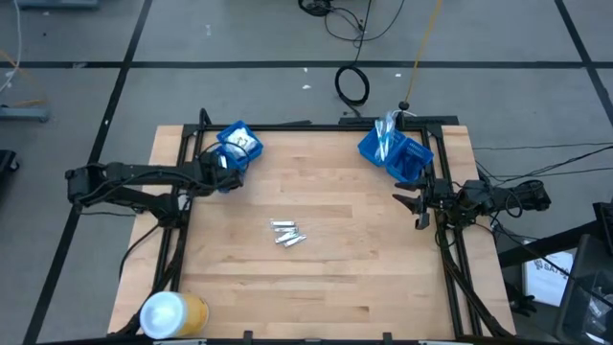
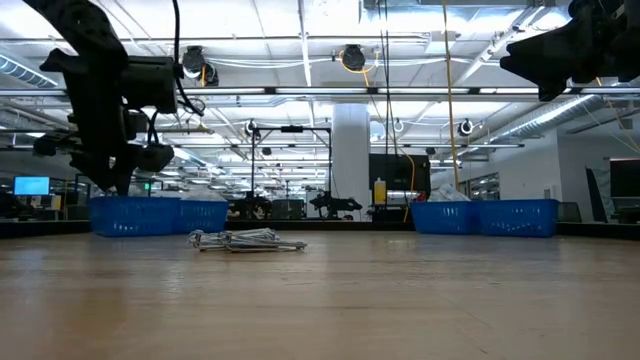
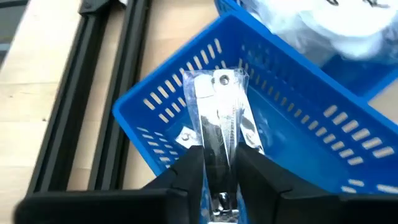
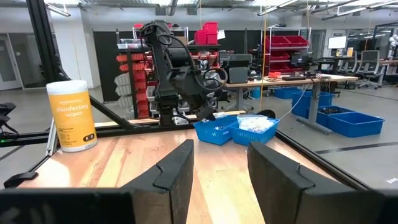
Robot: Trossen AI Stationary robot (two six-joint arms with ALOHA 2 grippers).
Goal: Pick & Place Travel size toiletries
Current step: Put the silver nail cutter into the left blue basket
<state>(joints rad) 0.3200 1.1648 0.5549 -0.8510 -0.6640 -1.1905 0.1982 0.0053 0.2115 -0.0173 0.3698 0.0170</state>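
Note:
My left gripper (image 3: pixel 219 180) hangs over the nearer of two blue bins (image 3: pixel 298 130) at the table's far left (image 1: pixel 228 165). It is shut on a silver toiletry in a clear wrapper (image 3: pixel 217 112). The neighbouring bin (image 1: pixel 241 142) holds white packets. Several more silver toiletries (image 1: pixel 287 233) lie flat in a small heap at the table's middle, also seen in the low view (image 2: pixel 245 240). My right gripper (image 4: pixel 219 168) waits open at the right edge (image 1: pixel 419 206) with nothing between its fingers. My left gripper pinches the wrapped silver toiletry by its near end (image 3: pixel 219 163) between its two fingers. The fingers slant down from the table's left and lie along the piece. The piece sticks out ahead of the fingertips over the bin's inside, clear of the bin's floor.
Two more blue bins (image 1: pixel 395 151) stand at the far right, one with clear-wrapped items. A yellow-and-white canister (image 1: pixel 172 311) stands at the near left corner. Black frame rails (image 1: pixel 182 211) run along the table's sides. Bare wood surrounds the heap.

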